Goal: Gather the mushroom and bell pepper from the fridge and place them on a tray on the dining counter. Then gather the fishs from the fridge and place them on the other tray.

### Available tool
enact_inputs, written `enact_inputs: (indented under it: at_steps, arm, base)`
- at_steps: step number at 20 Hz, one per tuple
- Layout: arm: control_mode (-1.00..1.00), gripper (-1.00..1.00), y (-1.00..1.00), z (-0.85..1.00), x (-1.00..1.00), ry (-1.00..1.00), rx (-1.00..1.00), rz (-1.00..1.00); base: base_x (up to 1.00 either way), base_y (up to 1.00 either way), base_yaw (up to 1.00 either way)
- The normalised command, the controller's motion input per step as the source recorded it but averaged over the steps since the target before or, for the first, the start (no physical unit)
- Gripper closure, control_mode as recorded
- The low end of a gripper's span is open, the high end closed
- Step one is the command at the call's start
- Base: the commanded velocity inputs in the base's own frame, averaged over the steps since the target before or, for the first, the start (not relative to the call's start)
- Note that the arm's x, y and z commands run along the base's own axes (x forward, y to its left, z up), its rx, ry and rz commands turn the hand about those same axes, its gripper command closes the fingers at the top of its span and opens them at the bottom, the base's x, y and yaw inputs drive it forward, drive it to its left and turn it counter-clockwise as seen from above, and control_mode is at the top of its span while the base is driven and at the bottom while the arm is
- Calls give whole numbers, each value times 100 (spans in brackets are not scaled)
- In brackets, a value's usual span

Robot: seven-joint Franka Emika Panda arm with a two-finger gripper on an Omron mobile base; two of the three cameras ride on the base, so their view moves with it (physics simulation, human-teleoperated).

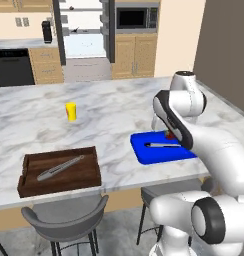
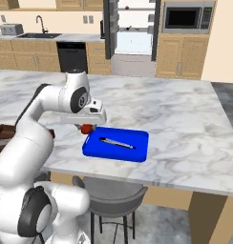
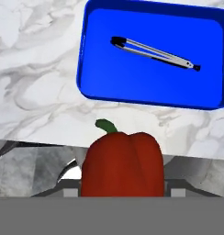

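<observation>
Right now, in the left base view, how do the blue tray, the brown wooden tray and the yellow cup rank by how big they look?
1. Brown wooden tray, though it sits nearer the camera.
2. Blue tray, partly hidden behind the arm, so these two are unsure.
3. Yellow cup, clearly smallest.

The desk (image 1: pixel 109 107) has a smooth white-grey marbled top. The tray (image 3: pixel 150 92) looks like glossy blue plastic, the other tray (image 1: pixel 59 172) dark grained wood, the bell pepper (image 3: pixel 122 165) smooth red skin.
</observation>
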Motion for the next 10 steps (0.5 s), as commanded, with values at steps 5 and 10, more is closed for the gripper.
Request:
enact_inputs:
  at_steps: [5, 10]
  arm:
    - [-100, 100, -5, -51, 60, 1, 0, 0]
    - [-100, 100, 0, -47, 59, 1, 0, 0]
  base:
    - [0, 0, 0]
    - [0, 0, 0]
